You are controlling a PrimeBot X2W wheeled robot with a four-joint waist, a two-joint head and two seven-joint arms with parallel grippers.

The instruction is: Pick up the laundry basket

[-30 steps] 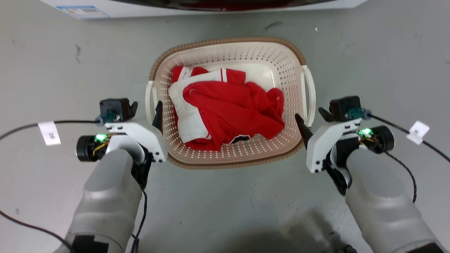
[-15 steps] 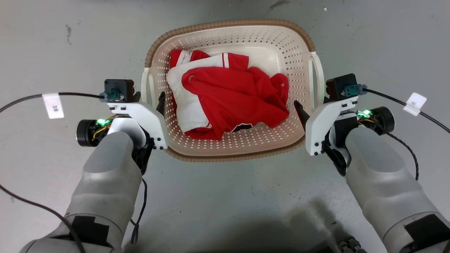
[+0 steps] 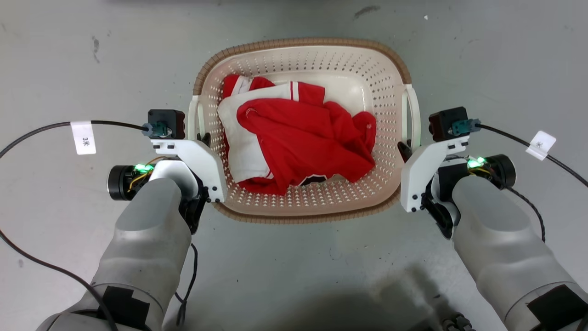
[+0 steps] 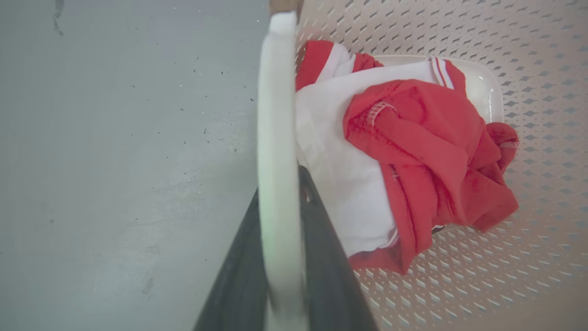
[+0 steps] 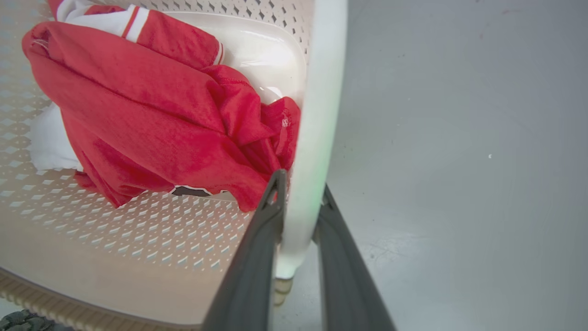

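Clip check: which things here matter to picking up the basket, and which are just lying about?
In the job: laundry basket, left gripper on its left handle, right gripper on its right handle.
Just there: red-and-white clothes in the basket, grey floor.

The laundry basket (image 3: 321, 202) reads to me as smooth cream plastic with a soft sheen, its rim (image 3: 303, 43) a ribbed brown moulded weave and its handle (image 5: 317, 92) glossy white plastic. The clothes (image 3: 303, 147) in it are soft matt cloth, red and white, almost fleecy in my right wrist view. I see the floor (image 3: 69, 69) as smooth grey concrete, faintly shiny and scuffed.
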